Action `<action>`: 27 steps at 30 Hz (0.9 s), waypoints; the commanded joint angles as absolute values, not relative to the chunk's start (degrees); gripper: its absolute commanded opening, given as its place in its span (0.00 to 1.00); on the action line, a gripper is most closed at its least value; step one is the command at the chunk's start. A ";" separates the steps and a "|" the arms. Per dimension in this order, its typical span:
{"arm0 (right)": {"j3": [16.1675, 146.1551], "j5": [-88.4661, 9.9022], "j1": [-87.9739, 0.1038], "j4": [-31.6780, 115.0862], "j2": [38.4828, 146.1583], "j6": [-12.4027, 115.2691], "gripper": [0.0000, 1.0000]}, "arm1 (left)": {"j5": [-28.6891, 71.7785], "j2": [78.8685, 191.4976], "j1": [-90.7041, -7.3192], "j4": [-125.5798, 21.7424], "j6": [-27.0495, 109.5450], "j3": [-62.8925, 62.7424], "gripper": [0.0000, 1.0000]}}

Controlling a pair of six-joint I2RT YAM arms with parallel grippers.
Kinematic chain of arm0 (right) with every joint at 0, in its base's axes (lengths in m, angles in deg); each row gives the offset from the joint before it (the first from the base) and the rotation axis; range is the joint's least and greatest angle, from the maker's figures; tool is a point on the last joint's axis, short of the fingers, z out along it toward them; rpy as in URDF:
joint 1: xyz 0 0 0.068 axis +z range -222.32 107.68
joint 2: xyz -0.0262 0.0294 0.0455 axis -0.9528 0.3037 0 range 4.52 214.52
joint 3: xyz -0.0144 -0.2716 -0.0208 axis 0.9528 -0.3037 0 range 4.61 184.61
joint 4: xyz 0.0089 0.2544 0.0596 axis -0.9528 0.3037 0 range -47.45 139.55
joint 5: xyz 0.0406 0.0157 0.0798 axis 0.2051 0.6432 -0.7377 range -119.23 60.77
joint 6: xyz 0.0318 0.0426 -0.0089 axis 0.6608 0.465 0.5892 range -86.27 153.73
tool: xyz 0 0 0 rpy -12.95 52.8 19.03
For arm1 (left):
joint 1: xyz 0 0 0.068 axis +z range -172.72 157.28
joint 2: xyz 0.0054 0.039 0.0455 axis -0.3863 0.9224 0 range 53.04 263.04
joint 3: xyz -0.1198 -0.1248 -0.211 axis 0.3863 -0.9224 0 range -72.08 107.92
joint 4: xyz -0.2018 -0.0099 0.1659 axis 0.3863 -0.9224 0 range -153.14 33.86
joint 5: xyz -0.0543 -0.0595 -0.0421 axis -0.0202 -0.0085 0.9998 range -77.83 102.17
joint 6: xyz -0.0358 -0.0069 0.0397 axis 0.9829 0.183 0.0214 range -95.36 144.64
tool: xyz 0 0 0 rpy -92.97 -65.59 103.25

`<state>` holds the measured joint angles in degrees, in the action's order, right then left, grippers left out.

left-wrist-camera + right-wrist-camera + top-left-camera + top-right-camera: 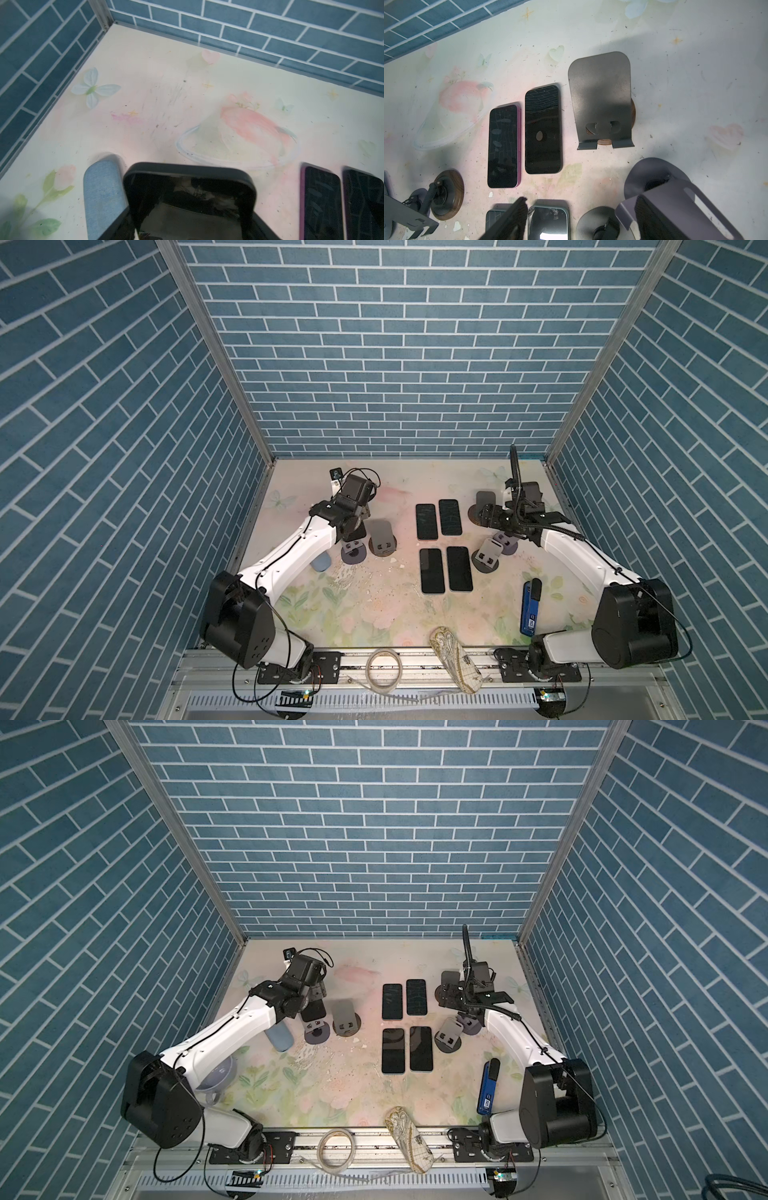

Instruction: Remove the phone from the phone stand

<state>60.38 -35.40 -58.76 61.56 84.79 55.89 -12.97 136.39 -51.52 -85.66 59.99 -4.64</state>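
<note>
A black phone (191, 199) in a dark case stands tilted over a purple-grey phone stand (316, 1035), on the left of the table in both top views. My left gripper (191, 214) is shut on the phone, one finger on each long edge. From above, the gripper (313, 995) covers the phone's upper half (314, 1011). I cannot tell whether the phone's lower edge touches the stand's lip. Over the stands at the right, my right gripper (581, 199) hangs open and holds nothing; in a top view it (483, 517) points left.
Four phones (440, 547) lie flat mid-table. Empty stands: a grey one (382, 537) beside the phone stand, and three (488, 556) under the right gripper. A blue fabric case (104, 197) lies left of the held phone. A blue device (530, 608), pouch (455, 659) and tape roll (384, 666) lie near the front.
</note>
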 commanded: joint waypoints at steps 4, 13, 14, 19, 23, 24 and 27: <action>63.58 -36.44 -57.67 62.33 85.80 56.41 0.82 | -8.99 136.08 -56.41 -89.74 55.64 -1.26 0.58; 63.96 -35.91 -55.98 62.44 86.23 56.84 0.82 | -5.05 137.29 -63.24 -94.37 57.22 0.17 0.58; 63.85 -35.91 -55.80 62.40 86.19 56.93 0.82 | -4.46 137.76 -63.85 -94.73 57.46 0.07 0.58; 63.20 -35.67 -55.10 62.13 85.43 57.29 0.82 | -3.04 139.89 -67.44 -97.60 59.33 -0.18 0.58; 62.03 -35.13 -54.87 61.96 84.27 57.46 0.82 | -1.10 141.57 -71.12 -98.67 60.96 -0.71 0.59; 61.71 -35.03 -54.78 61.94 84.08 57.55 0.82 | -0.59 142.15 -71.84 -98.83 61.55 -0.83 0.59; 60.80 -34.77 -54.61 61.76 83.15 57.88 0.82 | 0.73 143.52 -73.65 -98.95 63.06 -1.55 0.59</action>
